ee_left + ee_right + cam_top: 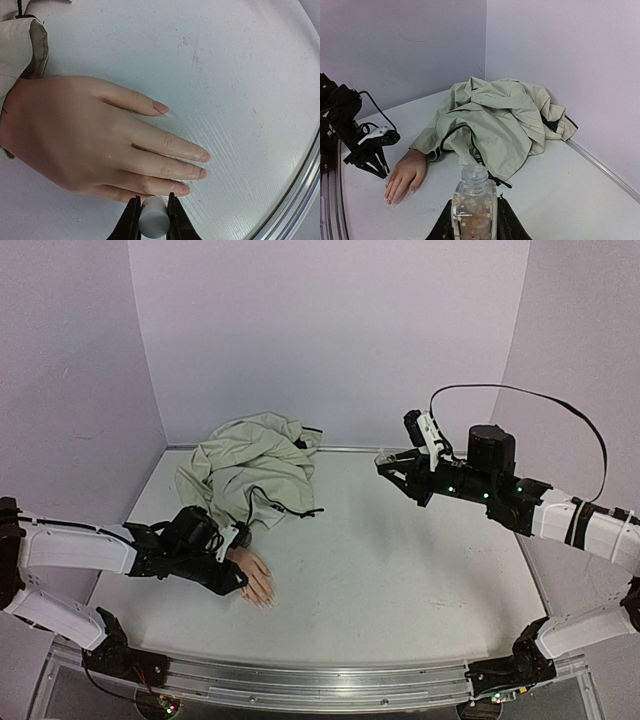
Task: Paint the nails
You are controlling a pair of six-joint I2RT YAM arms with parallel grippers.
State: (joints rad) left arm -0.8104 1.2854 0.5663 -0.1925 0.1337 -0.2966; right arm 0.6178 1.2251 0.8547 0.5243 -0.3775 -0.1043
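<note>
The flesh-pink mannequin hand (257,578) lies palm down on the white table, its wrist in a beige jacket sleeve (20,47). In the left wrist view its pale nails show on the thumb (161,106), index (205,156), middle (201,173) and ring finger (184,189); the little finger's nail is hidden. My left gripper (152,210) is shut on a white cylindrical cap (153,218), right beside the little finger; any brush under it is hidden. My right gripper (474,222) is shut on a small clear glass bottle (474,202), uncapped, held above the table at the right back (388,460).
The crumpled beige jacket (250,470) lies at the back left, its sleeve running to the hand. A metal rail (320,685) runs along the near edge and shows close to the fingertips (302,187). Pale walls stand behind and at both sides.
</note>
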